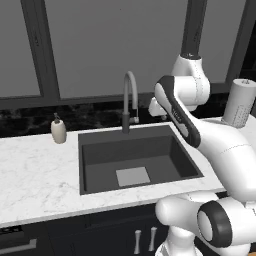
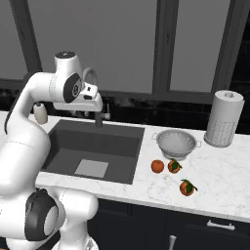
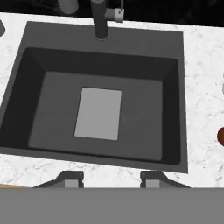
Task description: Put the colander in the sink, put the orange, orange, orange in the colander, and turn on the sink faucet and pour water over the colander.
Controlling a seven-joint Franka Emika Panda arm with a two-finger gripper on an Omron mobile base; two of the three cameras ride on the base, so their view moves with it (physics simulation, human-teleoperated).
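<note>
The colander (image 2: 176, 141), a shiny metal bowl, stands on the counter right of the sink (image 2: 78, 134). Three oranges (image 2: 157, 166) (image 2: 174, 166) (image 2: 186, 187) lie on the marble in front of it. One orange (image 3: 221, 136) peeks in at the right edge of the hand view. The sink (image 3: 105, 61) (image 1: 125, 150) holds nothing. The sink faucet (image 1: 129, 95) (image 3: 99, 19) rises behind it, its spout arched over the basin. My gripper (image 3: 110, 179) hangs above the basin's front edge, open, with nothing between its fingers.
A perforated paper-towel holder (image 2: 223, 118) (image 1: 241, 102) stands at the back right of the counter. A beige soap dispenser (image 1: 58, 130) (image 2: 41, 113) sits left of the sink. Dark windows run behind the counter.
</note>
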